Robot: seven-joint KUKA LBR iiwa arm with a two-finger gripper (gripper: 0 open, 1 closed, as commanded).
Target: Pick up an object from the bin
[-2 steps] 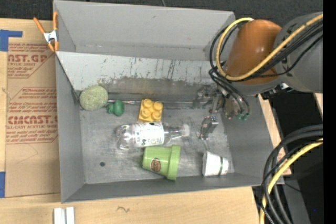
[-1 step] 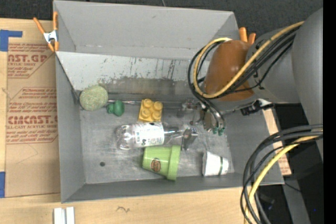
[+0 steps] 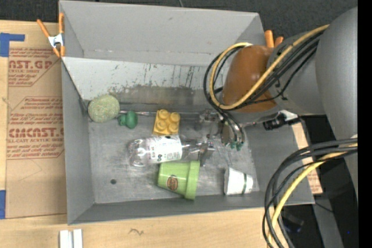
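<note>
My gripper [image 3: 207, 134] hangs low over the right middle of the bin, under the orange cover, and it is open with nothing between its fingers. One fingertip [image 3: 204, 118] points left toward a yellow toy brick [image 3: 167, 122]. The other fingertip [image 3: 204, 150] lies at the right end of a clear plastic bottle [image 3: 154, 152] with a white label, which lies on its side. Just below the bottle a green cup [image 3: 179, 178] lies tipped over. A small white cup [image 3: 238, 182] lies on its side at the front right.
A pale green round sponge ball [image 3: 103, 108] rests in the back left corner, with a small dark green piece [image 3: 128, 119] beside it. The arm and its yellow and black cables cover the bin's right side.
</note>
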